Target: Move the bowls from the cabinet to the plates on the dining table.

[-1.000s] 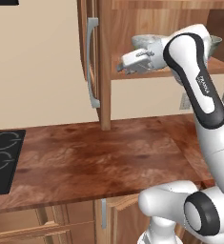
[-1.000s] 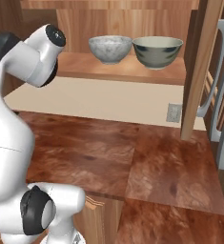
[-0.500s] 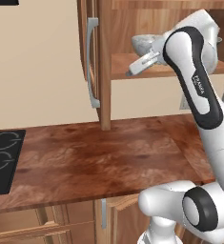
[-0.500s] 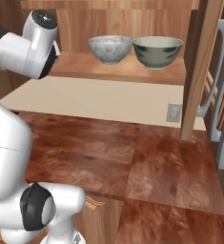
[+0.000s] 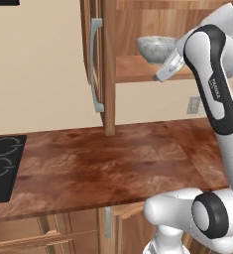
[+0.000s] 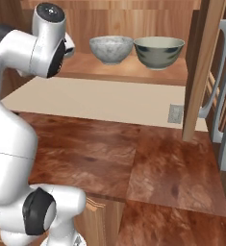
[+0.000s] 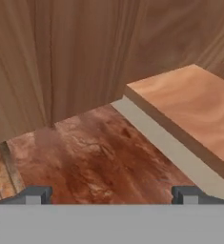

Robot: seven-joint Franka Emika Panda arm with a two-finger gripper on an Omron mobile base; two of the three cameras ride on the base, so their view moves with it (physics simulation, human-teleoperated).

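Two bowls stand side by side on the lower shelf point(image 6: 133, 72) of the open cabinet: a pale speckled bowl point(image 6: 111, 48) point(image 5: 156, 47) and a grey-green bowl point(image 6: 159, 52) to its right. My gripper point(image 5: 163, 73) hangs at shelf height, just in front of the speckled bowl and to its left, touching neither. In the hand view the gripper point(image 7: 111, 194) is open with nothing between its fingertips point(image 7: 35, 194). It looks down past the shelf's front edge point(image 7: 180, 143) at the counter. The plates and the dining table are out of view.
The cabinet door point(image 5: 95, 64) with its grey bar handle stands open on the left, and another open door point(image 6: 206, 72) on the right. Below lies a wooden counter point(image 5: 113, 163) with a black stovetop point(image 5: 1, 163) at its left end. A wall outlet point(image 6: 174, 114) sits under the shelf.
The arm has risen and swung the hand to the right along the shelf front. The jaws stay wide. Both bowls have kept their places.
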